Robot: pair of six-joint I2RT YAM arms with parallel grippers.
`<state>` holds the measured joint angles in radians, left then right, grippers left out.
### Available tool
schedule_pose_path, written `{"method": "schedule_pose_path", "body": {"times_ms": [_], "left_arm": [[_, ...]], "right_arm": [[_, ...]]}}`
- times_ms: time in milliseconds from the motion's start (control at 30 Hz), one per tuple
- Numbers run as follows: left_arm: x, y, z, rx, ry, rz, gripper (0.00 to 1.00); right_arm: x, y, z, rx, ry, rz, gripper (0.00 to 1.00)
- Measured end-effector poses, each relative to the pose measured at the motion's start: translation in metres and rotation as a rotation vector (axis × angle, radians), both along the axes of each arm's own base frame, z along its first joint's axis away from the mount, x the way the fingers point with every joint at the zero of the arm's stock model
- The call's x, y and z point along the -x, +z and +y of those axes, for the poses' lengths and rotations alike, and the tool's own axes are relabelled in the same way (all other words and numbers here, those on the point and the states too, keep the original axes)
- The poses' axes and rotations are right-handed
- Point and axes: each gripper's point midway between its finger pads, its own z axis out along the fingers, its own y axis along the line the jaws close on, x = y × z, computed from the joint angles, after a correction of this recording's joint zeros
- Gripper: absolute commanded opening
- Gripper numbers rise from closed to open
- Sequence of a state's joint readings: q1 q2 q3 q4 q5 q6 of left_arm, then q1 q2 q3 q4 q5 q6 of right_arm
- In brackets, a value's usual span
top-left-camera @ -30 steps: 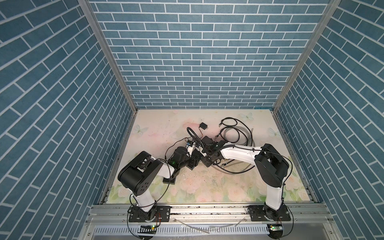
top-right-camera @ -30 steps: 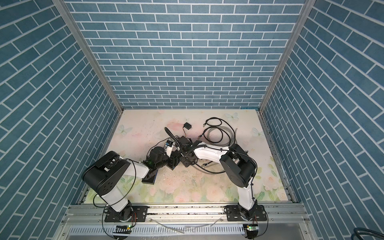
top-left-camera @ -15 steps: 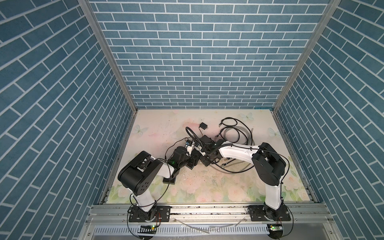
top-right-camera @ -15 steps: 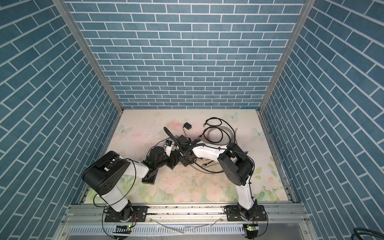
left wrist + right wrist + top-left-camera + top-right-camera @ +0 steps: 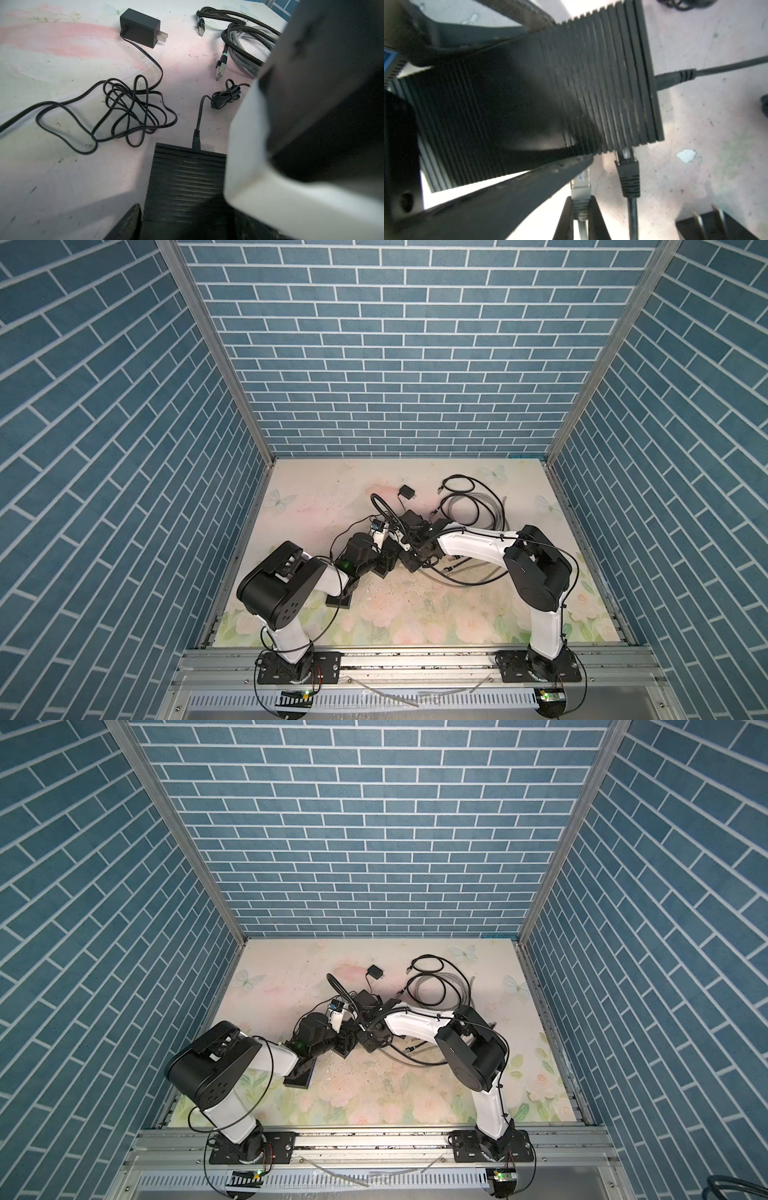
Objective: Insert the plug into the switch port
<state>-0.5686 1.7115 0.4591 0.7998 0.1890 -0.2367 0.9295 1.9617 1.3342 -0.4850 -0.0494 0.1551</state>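
Across the floral table mat (image 5: 415, 614), both arms meet mid-table in both top views. Over the last second the right arm (image 5: 478, 545) has crept toward the centre, elbow drawn leftward; the left arm (image 5: 291, 585) looks unmoved. Spare cables (image 5: 473, 506) lie coiled farther back, well apart from the work. Between the arms the ribbed black switch (image 5: 529, 93) lies flat on the mat. The left gripper (image 5: 568, 91) straddles it, fingers spread wide on opposite sides. I read that as a brace on the switch, unchanged. The right gripper (image 5: 580, 202) is pinched tight on the boot of the grey plug (image 5: 580, 185), also unchanged. The plug nose points at the port face, just beside the black Ethernet plug (image 5: 628, 176) already seated in the neighbouring port. One left finger covers the nose, so I cannot tell whether it has entered. My judgement: the creep is the push-in stroke, so insertion is under way but not confirmed. The next move calls for a straight push along the plug's axis while the brace holds. The power lead (image 5: 675, 78) sits plugged into the switch's end.
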Motion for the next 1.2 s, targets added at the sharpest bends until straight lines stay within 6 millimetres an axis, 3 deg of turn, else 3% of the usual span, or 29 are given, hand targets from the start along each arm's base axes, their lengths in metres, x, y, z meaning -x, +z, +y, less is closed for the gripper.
{"method": "schedule_pose_path", "body": {"times_ms": [633,1200], "left_arm": [[-0.005,0.001,0.002,0.022,-0.024,-0.014,0.7],[0.0,0.0,-0.001,0.008,-0.078,-0.022,0.7]], "right_arm": [[-0.011,-0.006,0.007,-0.116,0.156,-0.187,0.0],[-0.011,-0.002,0.005,-0.072,0.293,-0.214,0.0]]}}
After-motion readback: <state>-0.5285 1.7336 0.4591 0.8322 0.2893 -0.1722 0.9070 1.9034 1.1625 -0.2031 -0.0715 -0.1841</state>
